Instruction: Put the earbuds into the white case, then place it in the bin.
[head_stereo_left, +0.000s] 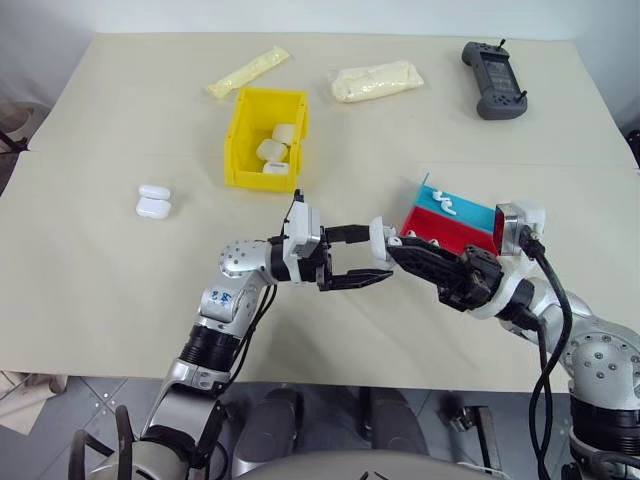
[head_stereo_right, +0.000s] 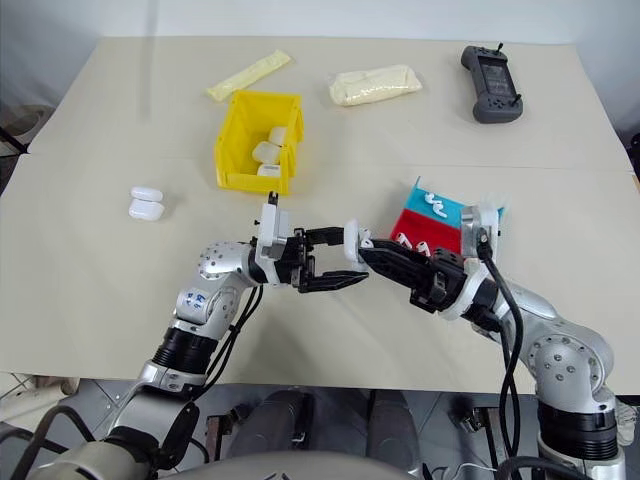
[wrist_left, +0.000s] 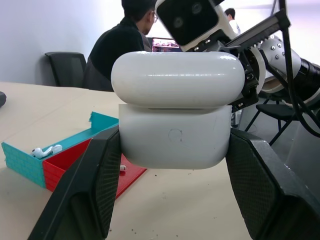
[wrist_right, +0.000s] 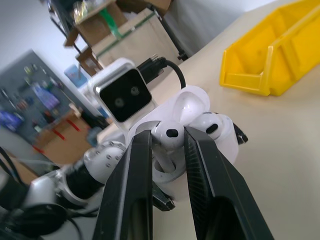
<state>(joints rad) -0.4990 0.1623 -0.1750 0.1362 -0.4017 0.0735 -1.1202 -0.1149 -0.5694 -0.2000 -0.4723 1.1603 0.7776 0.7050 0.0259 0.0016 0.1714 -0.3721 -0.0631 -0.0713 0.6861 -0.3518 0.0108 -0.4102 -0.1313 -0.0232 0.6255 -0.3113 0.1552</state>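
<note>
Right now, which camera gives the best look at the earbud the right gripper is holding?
The right wrist view: the earbud sits pinched between the right gripper fingers, just above the open white case. In both eye views it is too small to make out at the case. In the left wrist view the case hides it.

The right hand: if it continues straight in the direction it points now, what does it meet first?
Most likely the white case held in the left hand. The right hand grips an earbud right at the open case, where another earbud already sits.
</note>
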